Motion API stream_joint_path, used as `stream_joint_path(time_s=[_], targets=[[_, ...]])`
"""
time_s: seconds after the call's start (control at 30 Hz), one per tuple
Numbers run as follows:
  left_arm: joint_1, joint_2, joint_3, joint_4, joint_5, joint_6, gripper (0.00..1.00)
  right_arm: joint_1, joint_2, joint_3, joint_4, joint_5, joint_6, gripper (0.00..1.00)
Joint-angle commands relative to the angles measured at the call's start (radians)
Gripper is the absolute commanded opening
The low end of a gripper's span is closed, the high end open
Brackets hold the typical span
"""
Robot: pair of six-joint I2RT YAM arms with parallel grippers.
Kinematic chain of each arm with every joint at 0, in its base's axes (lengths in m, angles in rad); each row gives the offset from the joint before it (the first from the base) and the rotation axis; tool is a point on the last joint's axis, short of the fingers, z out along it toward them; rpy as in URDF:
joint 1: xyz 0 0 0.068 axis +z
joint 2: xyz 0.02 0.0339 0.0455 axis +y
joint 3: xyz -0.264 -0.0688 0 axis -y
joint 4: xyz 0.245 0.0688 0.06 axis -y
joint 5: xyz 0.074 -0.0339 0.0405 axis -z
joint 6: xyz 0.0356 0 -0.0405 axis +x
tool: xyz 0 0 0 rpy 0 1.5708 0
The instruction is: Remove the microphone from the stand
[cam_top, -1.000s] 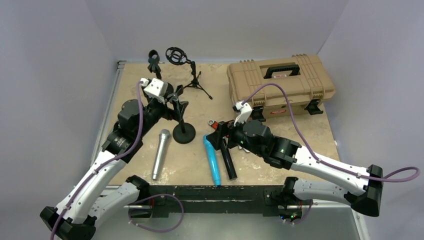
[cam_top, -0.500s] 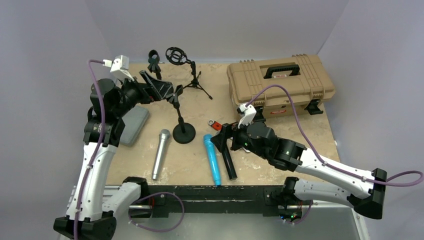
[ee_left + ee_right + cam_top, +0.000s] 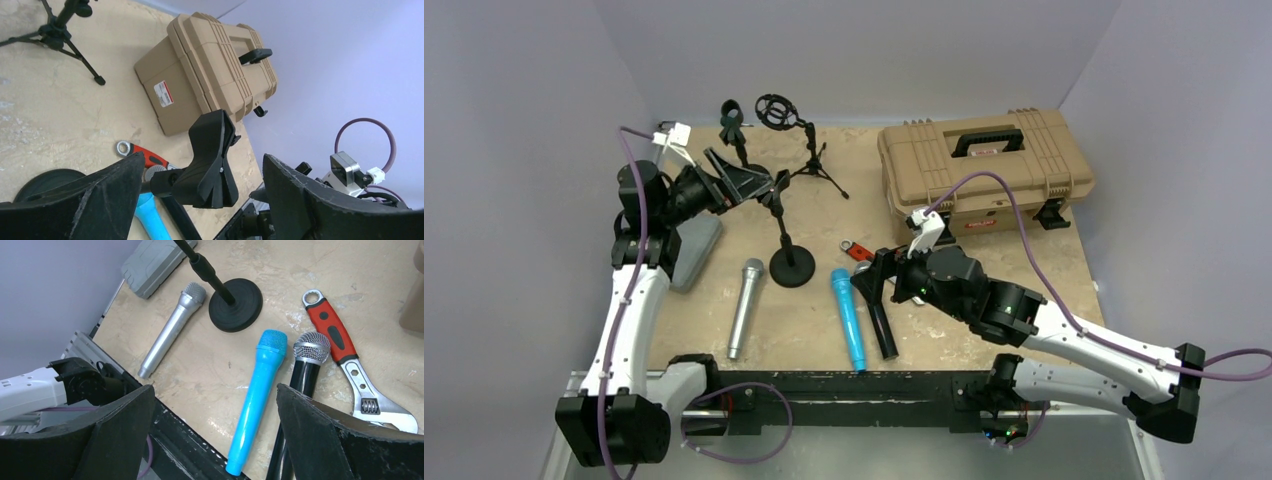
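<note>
Left gripper [image 3: 200,165] is gaping empty astride the stand's [image 3: 781,225] bare clip [image 3: 212,145]; silver mic [image 3: 744,307] is lying beside the base [image 3: 792,268], nearer that arm.

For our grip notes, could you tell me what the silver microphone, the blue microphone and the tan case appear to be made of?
Silver microphone: likely metal, satin sheen, mesh head. Blue microphone: probably plastic, even glossy colour. Tan case: apparently moulded plastic, ribbed matte lid.
</note>
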Motion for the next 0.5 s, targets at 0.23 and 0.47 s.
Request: stream_joint_path(time_s=[0.23,0.47], targets=[[0.011,0.030,-0.070,0.156,0.096,-0.040,0.76,0.004,0.021,-0.005,0.010,0.010,0.006,0.90],[0.013,0.035,-0.097,0.143,0.081,-0.023,0.68,0.003,0.021,-0.003,0.011,0.017,0.010,0.90]])
